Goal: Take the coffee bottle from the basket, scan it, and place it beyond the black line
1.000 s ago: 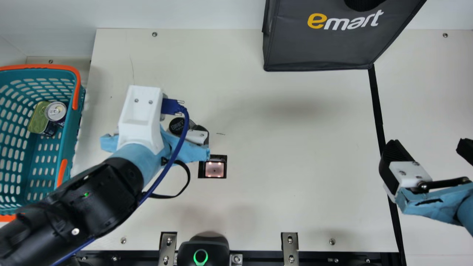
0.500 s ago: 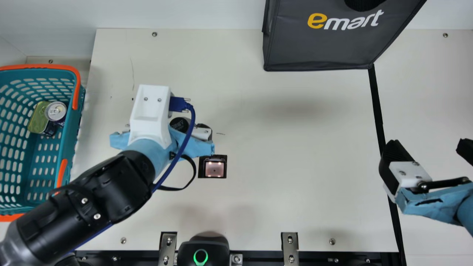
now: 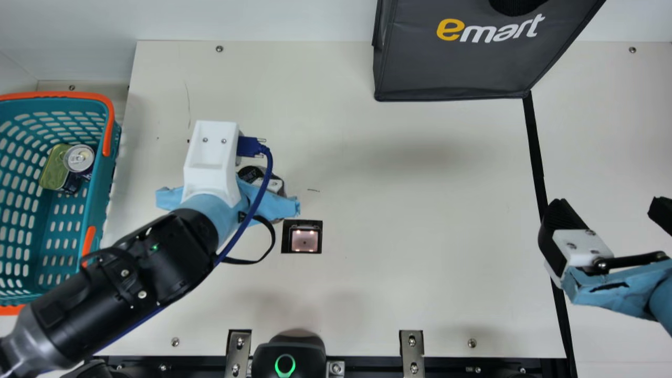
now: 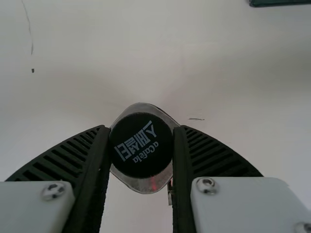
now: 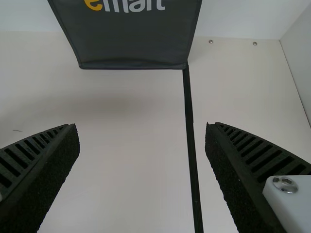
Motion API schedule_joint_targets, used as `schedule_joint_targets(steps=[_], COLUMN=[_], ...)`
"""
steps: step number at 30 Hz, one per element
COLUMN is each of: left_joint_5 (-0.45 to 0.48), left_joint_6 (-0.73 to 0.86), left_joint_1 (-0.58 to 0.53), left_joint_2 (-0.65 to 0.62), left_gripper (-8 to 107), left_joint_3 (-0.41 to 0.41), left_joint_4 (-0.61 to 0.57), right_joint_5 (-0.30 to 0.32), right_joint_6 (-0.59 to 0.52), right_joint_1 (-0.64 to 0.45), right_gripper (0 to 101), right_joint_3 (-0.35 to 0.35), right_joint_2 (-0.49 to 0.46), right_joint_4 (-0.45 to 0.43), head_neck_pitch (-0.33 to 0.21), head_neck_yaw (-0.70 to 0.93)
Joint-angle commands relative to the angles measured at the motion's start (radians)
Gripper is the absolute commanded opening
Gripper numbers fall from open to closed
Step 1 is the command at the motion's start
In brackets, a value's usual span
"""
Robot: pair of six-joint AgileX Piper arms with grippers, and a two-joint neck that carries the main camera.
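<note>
Pinching the round-capped coffee bottle [image 4: 141, 145] is the ribbed left pincer [image 3: 274, 185], the ribbed right pincer [image 3: 610, 205] spread wide.

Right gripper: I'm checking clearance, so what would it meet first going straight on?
The right gripper would probably meet the dark emart bag first, close to the black line seen between its open fingers. I see nothing standing in between, though the depth is unclear.
</note>
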Motion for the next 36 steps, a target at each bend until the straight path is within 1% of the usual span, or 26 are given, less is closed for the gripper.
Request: schedule_joint_targets(steps=[1,4,9,14,19,25,30,36], left_joint_5=[-0.007,-0.019,-0.053,-0.109,-0.169,-0.219,-0.241,-0.244], left_joint_6=[0.004,0.021,0.088,0.212,0.375,0.586,0.770,0.978], left_joint_1=[0.004,0.008,0.018,0.038,0.064,0.084,0.096,0.114], left_joint_2=[0.000,-0.007,-0.032,-0.069,-0.109,-0.155,-0.184,-0.204], left_gripper=[30,10,10,10,10,10,10,10], left_joint_3=[0.004,0.010,0.018,0.031,0.051,0.075,0.086,0.083], left_joint_4=[-0.005,-0.011,-0.035,-0.098,-0.178,-0.283,-0.379,-0.506], right_joint_5=[0.000,0.000,0.000,0.000,0.000,0.000,0.000,0.000], right_joint_6=[0.000,0.000,0.000,0.000,0.000,0.000,0.000,0.000], right_joint_1=[0.000,0.000,0.000,0.000,0.000,0.000,0.000,0.000], right_gripper=[91,91,91,91,91,91,91,91], right_joint_3=[0.000,0.000,0.000,0.000,0.000,0.000,0.000,0.000], right_joint_2=[0.000,0.000,0.000,0.000,0.000,0.000,0.000,0.000], right_joint_4=[0.000,0.000,0.000,0.000,0.000,0.000,0.000,0.000], head_neck_pitch=[-0.017,-0.017,-0.017,-0.017,-0.017,-0.017,-0.017,-0.017], head_neck_yaw=[0.002,0.002,0.002,0.002,0.002,0.002,0.002,0.002])
